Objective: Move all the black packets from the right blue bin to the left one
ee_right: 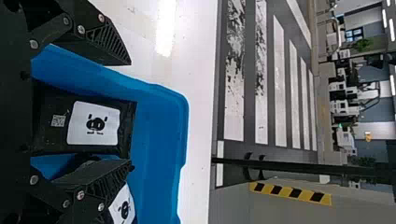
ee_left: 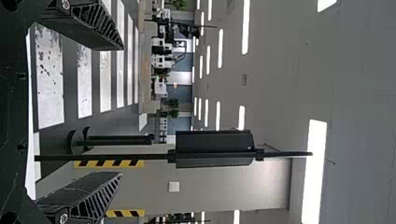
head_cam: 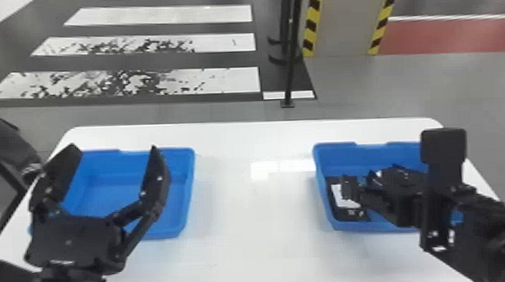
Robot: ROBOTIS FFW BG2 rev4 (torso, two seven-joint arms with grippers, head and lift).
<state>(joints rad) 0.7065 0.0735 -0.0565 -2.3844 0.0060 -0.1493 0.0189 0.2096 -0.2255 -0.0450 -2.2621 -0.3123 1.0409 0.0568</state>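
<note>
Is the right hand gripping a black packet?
No: the right hand stands open, its fingers wide apart, with the right blue bin showing between one finger and the black packet.

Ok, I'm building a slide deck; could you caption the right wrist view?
The open right gripper reaches over labelled black packets in the blue bin.

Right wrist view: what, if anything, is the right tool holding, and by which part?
Nothing is held. The right tool stands open, and the black packet seen between its fingers lies unclamped in the blue bin.
</note>
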